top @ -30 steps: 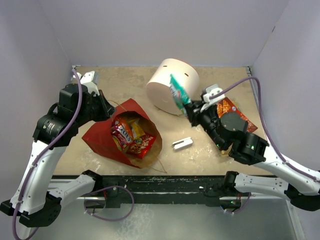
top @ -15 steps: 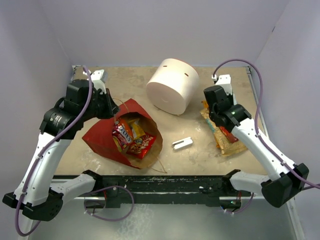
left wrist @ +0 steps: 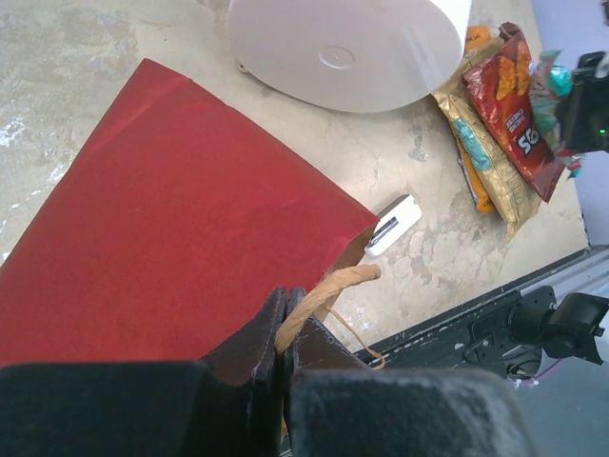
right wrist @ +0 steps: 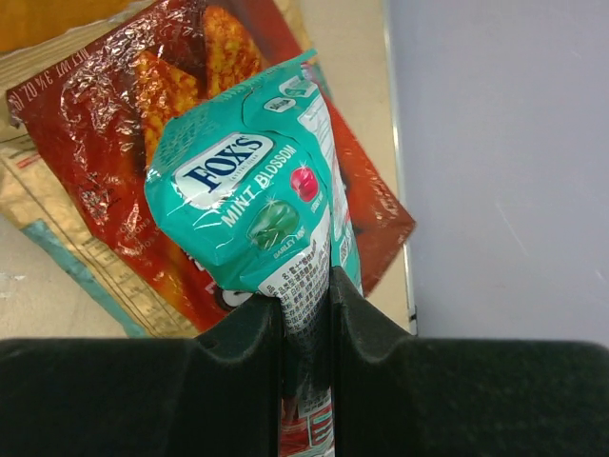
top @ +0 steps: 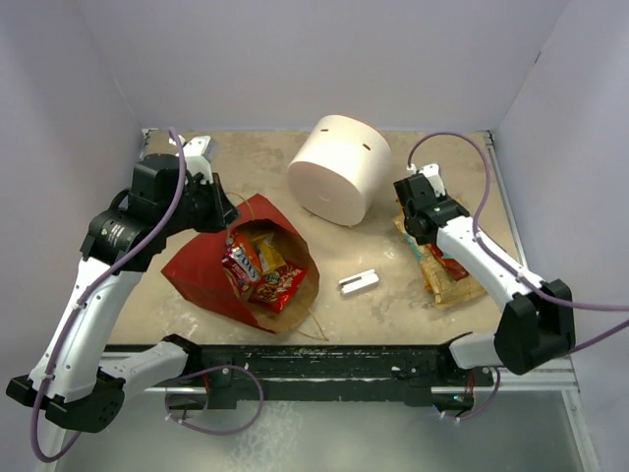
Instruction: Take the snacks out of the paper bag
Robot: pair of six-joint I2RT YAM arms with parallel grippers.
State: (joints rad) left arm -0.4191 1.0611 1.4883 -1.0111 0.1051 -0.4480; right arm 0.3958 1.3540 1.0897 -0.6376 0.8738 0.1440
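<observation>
The jaws of the right gripper [right wrist: 304,295] pinch a teal crinkly mint packet [right wrist: 252,205] over a red foil snack packet [right wrist: 105,105]; lowering it onto that before release looks wisest. The left gripper [left wrist: 284,309], jaws pressed on the thin twine handle [left wrist: 333,281] of the large red paper bag [left wrist: 162,209], should hold the mouth open.

One red paper bag [top: 192,270]; three snack packets [top: 241,264] visible inside it; three loose packets [top: 452,285] outside; one teal packet [right wrist: 257,209]; one white cylinder [top: 339,162]; one grey bracket [top: 359,282].
</observation>
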